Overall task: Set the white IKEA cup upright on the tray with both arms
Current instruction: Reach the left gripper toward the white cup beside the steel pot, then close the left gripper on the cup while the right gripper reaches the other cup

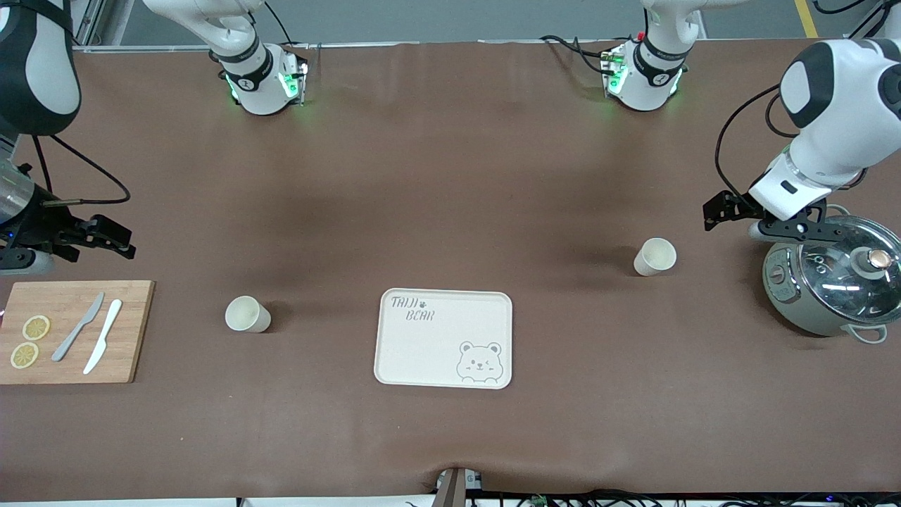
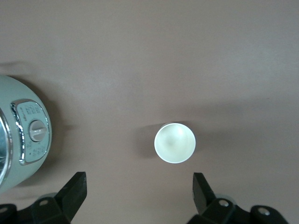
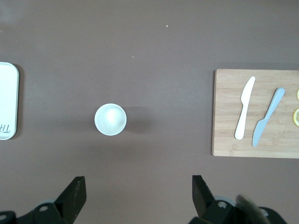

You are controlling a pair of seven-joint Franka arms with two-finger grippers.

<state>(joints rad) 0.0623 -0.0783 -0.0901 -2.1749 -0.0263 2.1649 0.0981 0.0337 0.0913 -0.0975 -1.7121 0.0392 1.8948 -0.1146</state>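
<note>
Tray (image 1: 443, 338) lay flat at centre of brown surface (image 1: 450, 176), bare, bear drawing at its 5 o'clock corner, lettering at 11 o'clock.

Two white cups, both upright, both off tray. Cup toward right arm's end (image 1: 247, 314) stood at roughly 9 o'clock from tray, well apart from it; seen also in right wrist view (image 3: 110, 119). Cup toward left arm's end (image 1: 655, 256) stood at about 2 o'clock from tray, farther from front camera; seen also in left wrist view (image 2: 174, 142).

Left gripper (image 1: 735, 211) hung over surface between that cup and pot (image 1: 830, 282), jaws spread wide, holding nothing.

Right gripper (image 1: 105, 238) hung over bare surface near cutting board (image 1: 74, 331), jaws likewise wide apart, holding nothing. Two knives and two lemon slices lay on board.
</note>
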